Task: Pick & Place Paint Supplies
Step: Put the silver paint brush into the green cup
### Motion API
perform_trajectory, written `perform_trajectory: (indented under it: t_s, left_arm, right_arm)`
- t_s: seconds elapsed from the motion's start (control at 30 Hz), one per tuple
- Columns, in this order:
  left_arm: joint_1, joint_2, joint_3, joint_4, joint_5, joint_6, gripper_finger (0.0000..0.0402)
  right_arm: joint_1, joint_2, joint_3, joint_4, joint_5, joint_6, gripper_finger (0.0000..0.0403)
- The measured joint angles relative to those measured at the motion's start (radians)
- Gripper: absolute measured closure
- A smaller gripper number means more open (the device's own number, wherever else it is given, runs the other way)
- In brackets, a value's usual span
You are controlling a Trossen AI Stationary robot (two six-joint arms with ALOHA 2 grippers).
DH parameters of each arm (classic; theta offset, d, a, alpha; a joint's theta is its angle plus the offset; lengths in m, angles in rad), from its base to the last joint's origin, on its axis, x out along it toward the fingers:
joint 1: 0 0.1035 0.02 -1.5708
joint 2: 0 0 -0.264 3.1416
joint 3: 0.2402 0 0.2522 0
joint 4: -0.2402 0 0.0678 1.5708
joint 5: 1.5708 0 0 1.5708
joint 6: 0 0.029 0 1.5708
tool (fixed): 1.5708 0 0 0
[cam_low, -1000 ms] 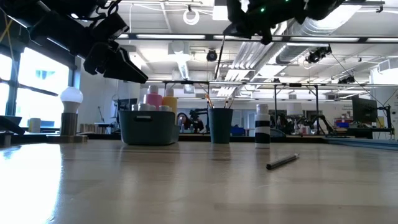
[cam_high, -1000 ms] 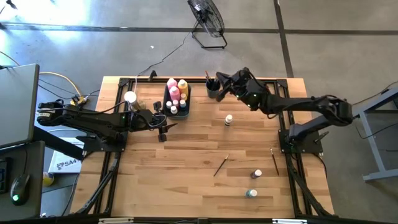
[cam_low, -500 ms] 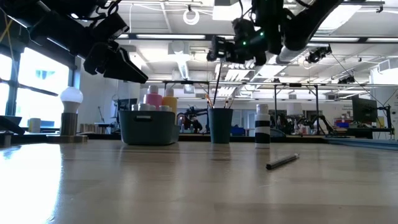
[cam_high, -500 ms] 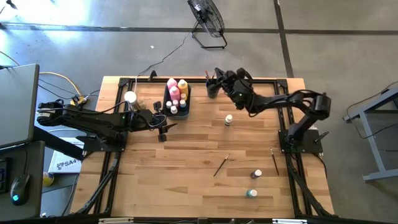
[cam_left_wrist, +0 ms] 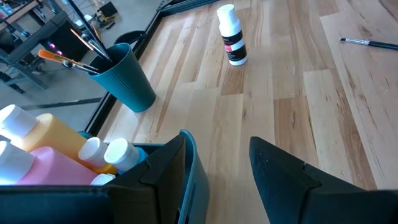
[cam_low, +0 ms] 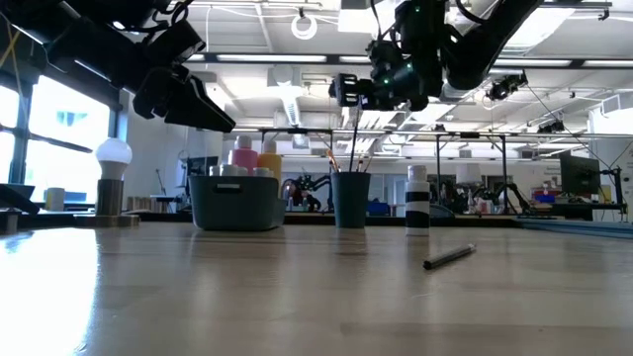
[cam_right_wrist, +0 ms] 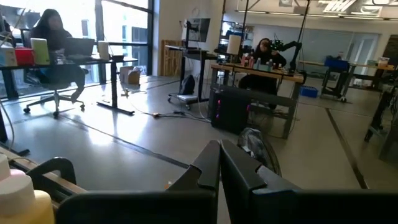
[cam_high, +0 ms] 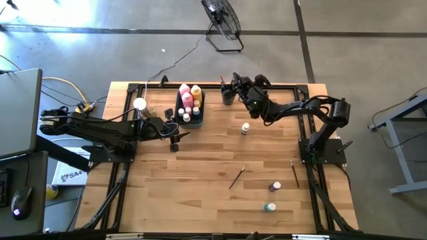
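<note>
Some bottles binned; brushes [cam_high: 237,177] loose.

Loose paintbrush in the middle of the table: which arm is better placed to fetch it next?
Probably the left. Its gripper hovers open beside the bin, a short way from the paintbrush. The right gripper is shut, up over the brush cup at the far edge, farther away.

My left gripper [cam_left_wrist: 227,165] with fingers apart beside the dark teal bin [cam_left_wrist: 189,163], pink and yellow squeeze bottles [cam_left_wrist: 43,149] inside, teal cup of brushes [cam_left_wrist: 132,79], white-capped bottle [cam_left_wrist: 231,36] upright on wooden table [cam_left_wrist: 311,93], thin paintbrush [cam_left_wrist: 368,43] beyond.
</note>
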Motion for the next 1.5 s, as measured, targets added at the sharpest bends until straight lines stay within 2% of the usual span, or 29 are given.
perform_trajectory:
  t_s: [0.2,0.53,0.87,1.1,1.3,1.5]
  left_arm:
    - [0.0,0.0,0.0,0.0,0.0,0.0,0.0226]
    - [0.0,0.0,0.0,0.0,0.0,0.0,0.0226]
    - [0.0,0.0,0.0,0.0,0.0,0.0,0.0226]
    - [0.0,0.0,0.0,0.0,0.0,0.0,0.0226]
    - [0.0,0.0,0.0,0.0,0.0,0.0,0.0226]
    - [0.0,0.0,0.0,0.0,0.0,0.0,0.0226]
  right_arm:
    - [-0.002,0.015,0.0,-0.028,0.0,0.024,0.04]
    - [-0.018,0.109,0.0,-0.023,0.008,0.053,0.04]
    - [-0.018,0.122,0.0,-0.072,0.0,0.105,0.04]
    - [-0.018,0.123,0.0,-0.079,-0.057,0.106,0.04]
    - [-0.018,0.123,0.0,-0.077,-0.051,0.094,0.0399]
    - [-0.018,0.123,0.0,-0.075,-0.048,0.045,0.0351]
